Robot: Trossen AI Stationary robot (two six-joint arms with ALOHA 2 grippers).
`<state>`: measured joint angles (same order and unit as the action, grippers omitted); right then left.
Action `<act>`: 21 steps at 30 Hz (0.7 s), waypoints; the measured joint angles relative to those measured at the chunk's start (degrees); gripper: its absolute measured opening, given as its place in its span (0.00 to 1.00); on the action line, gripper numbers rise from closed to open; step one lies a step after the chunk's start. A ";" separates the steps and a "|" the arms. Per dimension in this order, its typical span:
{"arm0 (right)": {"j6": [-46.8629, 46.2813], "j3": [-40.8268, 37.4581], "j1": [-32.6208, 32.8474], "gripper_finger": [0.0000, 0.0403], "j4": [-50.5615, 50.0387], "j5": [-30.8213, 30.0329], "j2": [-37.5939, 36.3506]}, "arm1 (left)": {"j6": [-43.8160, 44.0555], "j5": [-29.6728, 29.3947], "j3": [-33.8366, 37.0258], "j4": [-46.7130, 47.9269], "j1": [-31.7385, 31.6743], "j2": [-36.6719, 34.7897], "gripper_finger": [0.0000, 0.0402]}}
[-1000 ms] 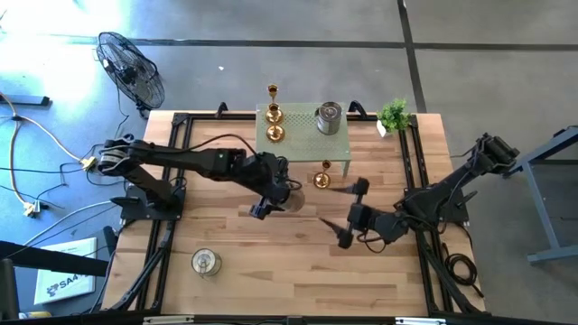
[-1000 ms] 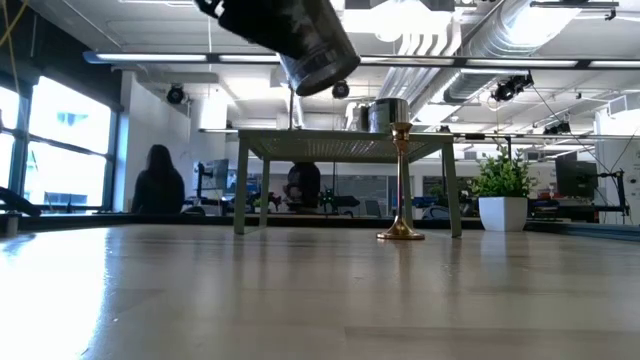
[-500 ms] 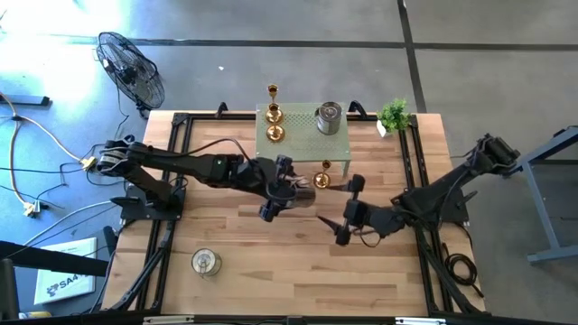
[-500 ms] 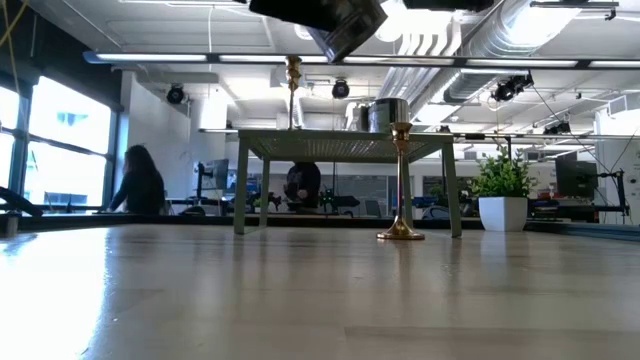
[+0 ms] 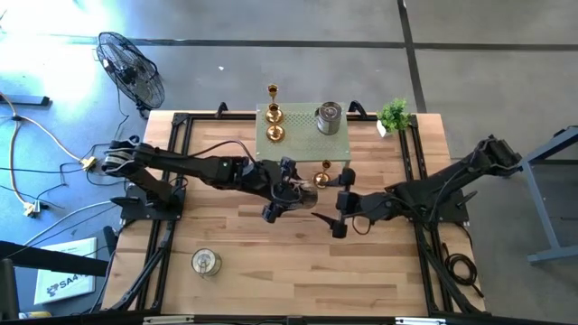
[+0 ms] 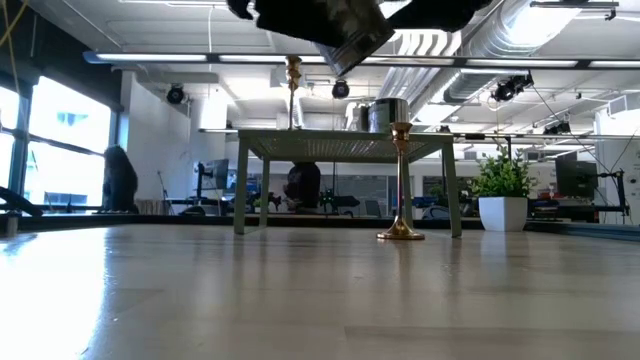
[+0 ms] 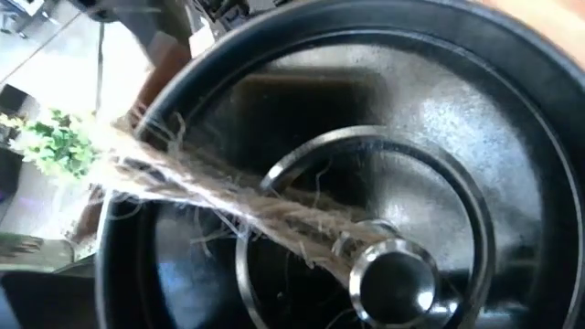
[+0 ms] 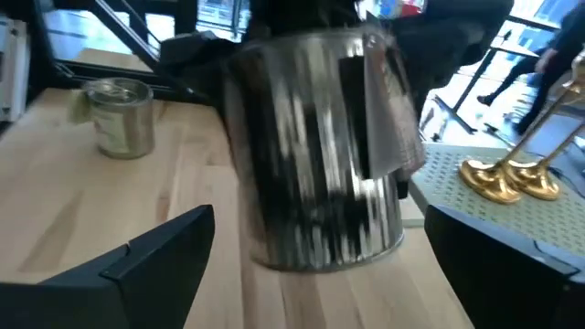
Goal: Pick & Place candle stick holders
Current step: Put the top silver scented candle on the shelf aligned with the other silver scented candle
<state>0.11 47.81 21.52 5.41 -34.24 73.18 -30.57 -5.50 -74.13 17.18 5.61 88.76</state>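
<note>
High view shows my left gripper (image 5: 287,191) closed on the squat silver-grey cylindrical jar holder (image 5: 301,190), carried in the air over the middle of the wooden table (image 5: 226,244), just short of the small pale-green perforated stand (image 5: 293,135). I judge I hold it by its side so the mouth stays free; in my left wrist view a twine loop (image 7: 228,206) crosses its rim. My right gripper (image 5: 330,209) faces the jar with its fingers spread wide, as if to receive it; in the right wrist view the jar fills the gap between them without touching. A tall gold candlestick (image 5: 323,171) stands just beside the stand, and another silver jar (image 5: 205,262) sits near the table's front edge. Compared with a second ago, my left gripper has carried the jar toward the right arm, and the right gripper has come closer.
</note>
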 joint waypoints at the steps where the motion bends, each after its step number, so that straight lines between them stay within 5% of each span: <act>1: 0.17 0.00 -0.28 0.97 0.02 -0.35 0.26 | -0.62 0.00 -0.04 -1.21 0.00 0.51 0.89; 21: 0.34 0.02 -6.31 0.97 2.08 2.26 6.41 | -0.45 2.32 0.09 -2.79 -2.36 2.38 0.89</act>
<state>0.45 47.83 15.21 7.50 -31.98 79.59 -31.03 -3.18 -74.04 14.39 3.25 91.13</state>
